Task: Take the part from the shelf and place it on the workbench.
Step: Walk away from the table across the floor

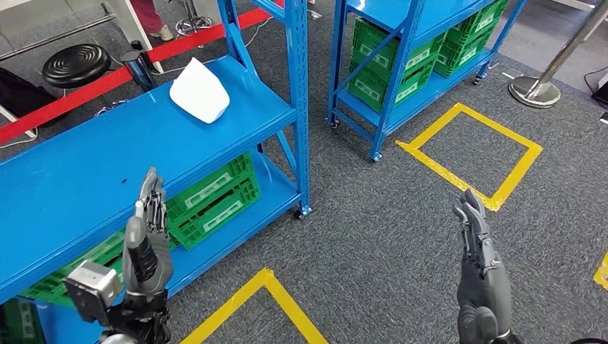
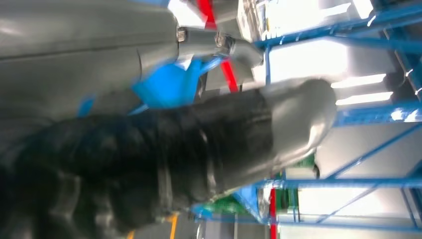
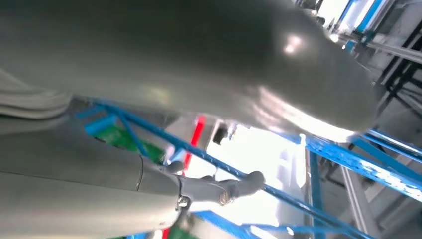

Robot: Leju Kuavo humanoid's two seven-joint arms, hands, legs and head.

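One white part [image 1: 200,90] lying on top of the near blue shelf [image 1: 86,165]. Left hand [image 1: 147,240] and right hand [image 1: 482,269] both raised, released, grasping nothing. Two shelves, several green crates [image 1: 215,201].

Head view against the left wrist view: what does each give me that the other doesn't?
Head view alone: the white part lying on the top blue shelf, the right hand raised over the carpet with fingers apart, holding nothing, and the yellow floor tape. Left wrist view alone: a blurred close-up of the left hand's grey thumb and dark fingers, with bright lights behind. Both share: the left hand, holding nothing, blue shelf frames and green crates.
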